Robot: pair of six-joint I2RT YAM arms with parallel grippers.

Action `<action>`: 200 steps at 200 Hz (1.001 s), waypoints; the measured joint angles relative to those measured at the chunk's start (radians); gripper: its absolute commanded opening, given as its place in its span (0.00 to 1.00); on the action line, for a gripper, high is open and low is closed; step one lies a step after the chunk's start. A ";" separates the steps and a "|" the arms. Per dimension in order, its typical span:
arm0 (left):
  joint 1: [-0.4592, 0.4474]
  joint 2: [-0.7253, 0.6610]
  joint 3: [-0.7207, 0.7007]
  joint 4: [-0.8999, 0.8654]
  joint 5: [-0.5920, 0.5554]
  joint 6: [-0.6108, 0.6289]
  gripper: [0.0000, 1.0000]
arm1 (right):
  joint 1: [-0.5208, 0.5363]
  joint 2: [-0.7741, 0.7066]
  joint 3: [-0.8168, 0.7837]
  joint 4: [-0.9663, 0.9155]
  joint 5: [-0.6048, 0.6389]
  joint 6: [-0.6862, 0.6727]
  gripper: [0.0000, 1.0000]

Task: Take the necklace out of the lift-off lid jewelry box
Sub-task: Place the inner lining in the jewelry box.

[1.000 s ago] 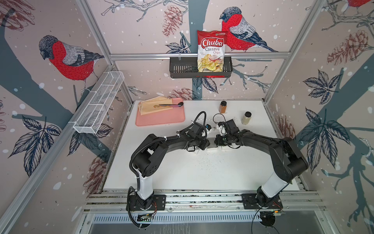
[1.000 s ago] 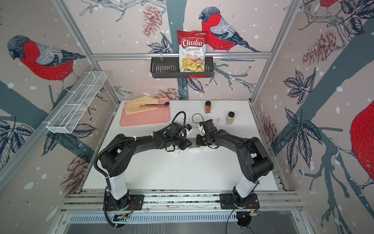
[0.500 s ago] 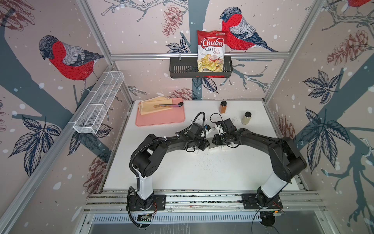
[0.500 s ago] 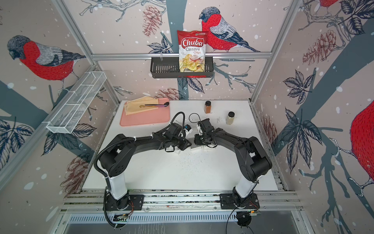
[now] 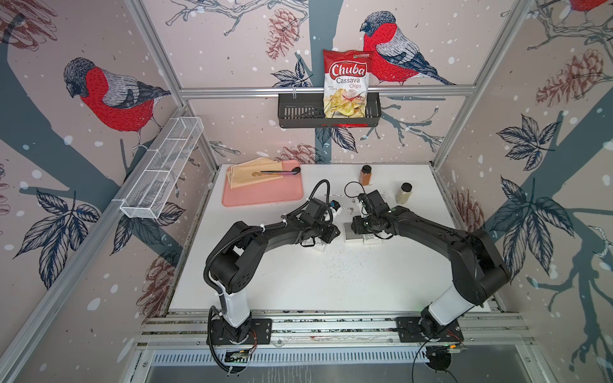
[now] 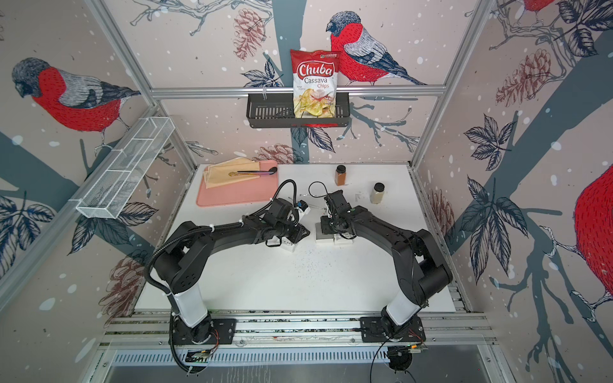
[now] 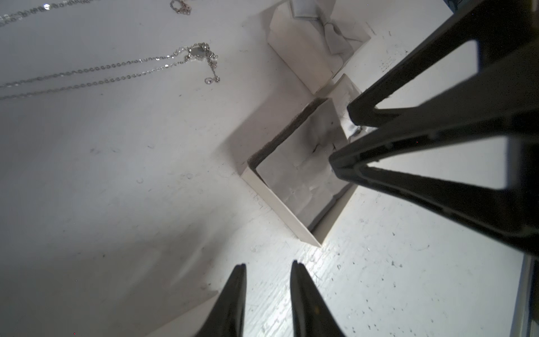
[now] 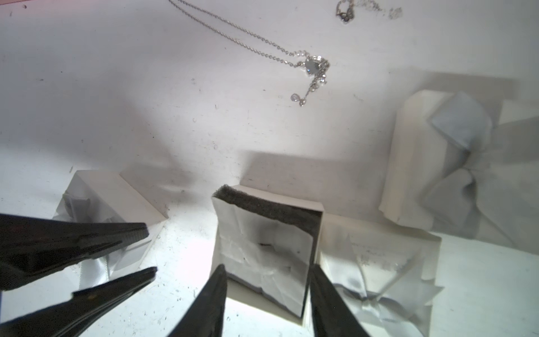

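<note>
Necklace [image 8: 313, 64] on table [image 8: 116, 87] beyond box [image 8: 262, 251], clear of left fingers [image 7: 233, 303] and right fingers [image 8: 211, 303]; both pairs apart, empty

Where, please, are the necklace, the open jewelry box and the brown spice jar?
necklace [image 7: 196, 52]: left wrist view, pendant.
open jewelry box [image 7: 280, 208]: left wrist view, outer wall.
brown spice jar [image 5: 366, 179]: in a top view, body.

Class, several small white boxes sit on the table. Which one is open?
The box just ahead of the right gripper: its top is off, showing dark foam and crumpled paper. The others have grey ribbon across them.
</note>
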 measured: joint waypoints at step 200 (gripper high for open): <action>0.109 -0.274 -0.125 0.051 -0.040 0.042 0.48 | 0.033 0.154 0.034 0.039 -0.008 -0.005 0.24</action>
